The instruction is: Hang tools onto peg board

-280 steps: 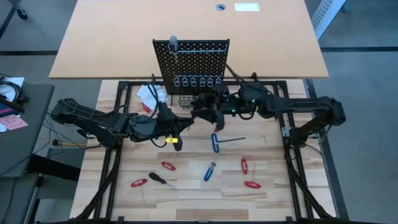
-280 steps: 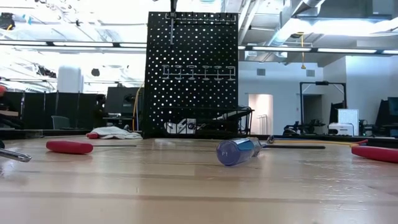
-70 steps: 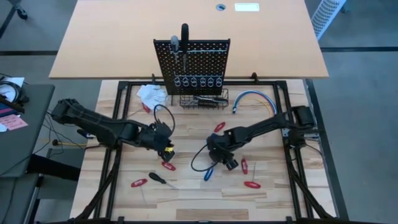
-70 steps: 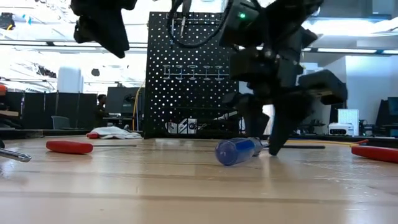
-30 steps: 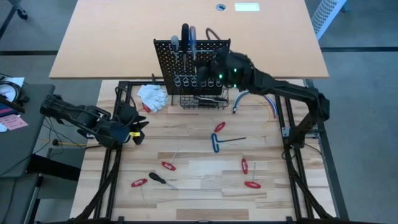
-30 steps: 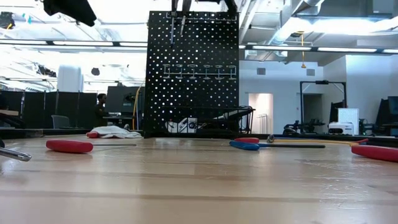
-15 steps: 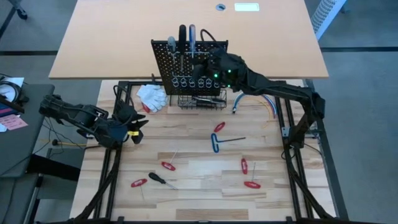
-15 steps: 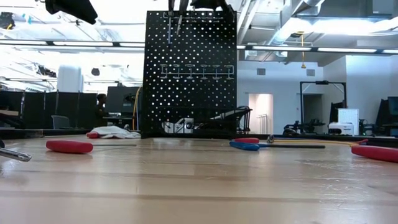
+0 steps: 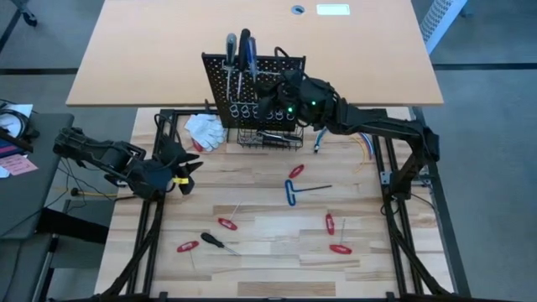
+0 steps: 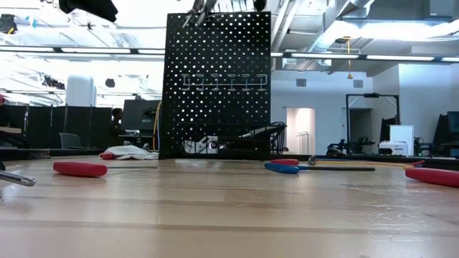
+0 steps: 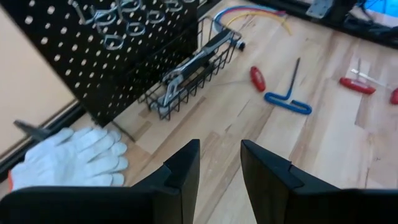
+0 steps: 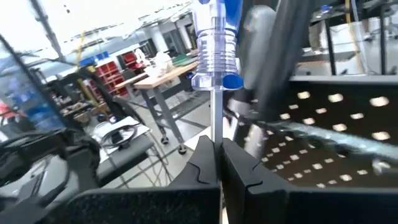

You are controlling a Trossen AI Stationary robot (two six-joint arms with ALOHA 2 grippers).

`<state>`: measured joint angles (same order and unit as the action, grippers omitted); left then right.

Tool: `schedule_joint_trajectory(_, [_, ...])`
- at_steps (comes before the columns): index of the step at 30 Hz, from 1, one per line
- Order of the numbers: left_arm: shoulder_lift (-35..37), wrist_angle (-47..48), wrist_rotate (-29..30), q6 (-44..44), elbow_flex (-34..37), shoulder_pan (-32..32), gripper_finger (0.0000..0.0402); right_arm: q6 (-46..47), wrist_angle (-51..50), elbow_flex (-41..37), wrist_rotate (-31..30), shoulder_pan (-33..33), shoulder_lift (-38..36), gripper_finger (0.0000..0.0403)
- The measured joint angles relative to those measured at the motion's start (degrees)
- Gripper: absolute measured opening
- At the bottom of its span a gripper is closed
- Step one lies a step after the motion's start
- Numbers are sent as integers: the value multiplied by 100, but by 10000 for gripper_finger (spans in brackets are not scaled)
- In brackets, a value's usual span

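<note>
The black peg board [image 9: 252, 88] stands at the table's far side, with silver rings [image 10: 215, 77] and a wire basket [image 9: 268, 137] at its foot. Two dark-handled tools [image 9: 237, 44] stick up at its top. My right gripper [image 12: 216, 149] is at the board's top [image 9: 270, 88], shut on a blue screwdriver [image 9: 252, 55]. My left gripper [image 11: 219, 163] is open and empty near the table's left edge [image 9: 186, 172]. A blue T-shaped hex key [image 9: 292, 191], several red screwdrivers [image 9: 227, 223] and a black one [image 9: 211, 240] lie on the table. My right gripper pinches the blue screwdriver's bare metal shaft [image 12: 215, 124] between its two fingers, just below the clear collar of the handle [image 12: 216, 43]. The fingers come from the table's right and lie across the shaft. The handle stands above the fingers; the fingers hide the shaft's lower end.
White gloves [image 9: 204, 130] lie left of the board and a curved blue cable [image 9: 344, 132] lies right of it. Tools lie in the basket [image 11: 189, 65]. The near half of the table holds the loose tools, with bare wood between them.
My right gripper has gone toward the table's far side, up to the board's top, carrying the blue screwdriver with it. The peg board has shifted a little toward the left, and the tools at its top now lean.
</note>
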<state>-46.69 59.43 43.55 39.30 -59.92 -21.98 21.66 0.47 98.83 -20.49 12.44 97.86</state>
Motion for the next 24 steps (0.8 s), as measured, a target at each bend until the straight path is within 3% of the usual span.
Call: schedule_joint_trajectory(24, [-1, -194, 33, -252, 0, -2, 109, -213, -479, 2, -48, -45, -9, 0])
